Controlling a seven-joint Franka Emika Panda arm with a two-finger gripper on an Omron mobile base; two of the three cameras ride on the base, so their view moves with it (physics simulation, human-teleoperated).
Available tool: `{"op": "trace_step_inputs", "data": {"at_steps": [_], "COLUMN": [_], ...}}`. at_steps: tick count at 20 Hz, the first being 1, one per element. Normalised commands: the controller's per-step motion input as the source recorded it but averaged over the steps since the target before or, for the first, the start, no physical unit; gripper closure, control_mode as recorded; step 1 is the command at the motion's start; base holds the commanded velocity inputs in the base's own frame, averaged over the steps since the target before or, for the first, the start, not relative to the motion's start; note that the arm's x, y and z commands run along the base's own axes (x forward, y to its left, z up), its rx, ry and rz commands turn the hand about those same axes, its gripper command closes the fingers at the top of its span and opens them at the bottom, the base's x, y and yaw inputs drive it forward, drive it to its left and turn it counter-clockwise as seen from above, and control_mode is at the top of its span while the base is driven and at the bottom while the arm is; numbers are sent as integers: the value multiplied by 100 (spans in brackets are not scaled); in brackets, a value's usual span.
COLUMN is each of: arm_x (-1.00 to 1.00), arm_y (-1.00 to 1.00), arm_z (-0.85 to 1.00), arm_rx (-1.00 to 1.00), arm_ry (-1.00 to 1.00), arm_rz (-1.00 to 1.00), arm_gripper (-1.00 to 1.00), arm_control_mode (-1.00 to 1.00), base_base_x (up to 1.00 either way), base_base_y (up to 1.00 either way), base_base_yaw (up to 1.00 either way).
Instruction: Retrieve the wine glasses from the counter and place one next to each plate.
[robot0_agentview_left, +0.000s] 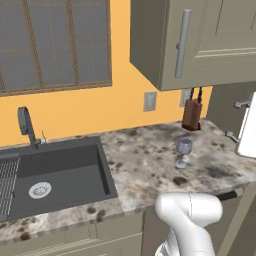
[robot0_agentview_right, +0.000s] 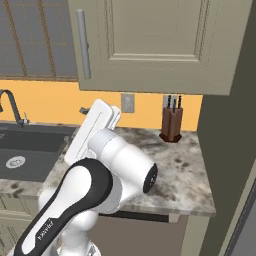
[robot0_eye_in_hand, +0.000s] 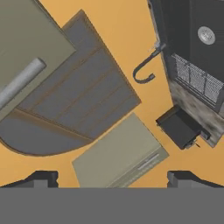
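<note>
We line up on the wine glass (robot0_agentview_left: 183, 152), right of centre on the surface (robot0_agentview_left: 145, 165).
Jaws wide and empty; we should descend squarely around the stem.

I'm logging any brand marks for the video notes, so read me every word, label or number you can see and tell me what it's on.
Small white lettering runs along the robot arm's lower white section in the right base view: too small and blurred to read.
No other text: nothing legible on the wine glass, knife block, wall outlet or cabinet door.
</note>
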Motion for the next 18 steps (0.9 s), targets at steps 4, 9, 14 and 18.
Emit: {"op": "trace_step_inputs", "data": {"at_steps": [4,9,14,18], "arm_x": [0,1,0,0], "arm_y": [0,7,3,-10], "arm_z": [0,-22,-26,-19], "arm_rx": [0,-1,-2,0], "arm_ry": [0,8,23,23], "arm_rz": [0,0,0,0], "arm_gripper": [-100,-100,-100,-100], "arm_control_mode": [100,-100,-100,-100], "base_base_x": [11,0,0,0], "base_base_y": [0,0,0,0], "base_base_yaw": [20,2,0,0]}}
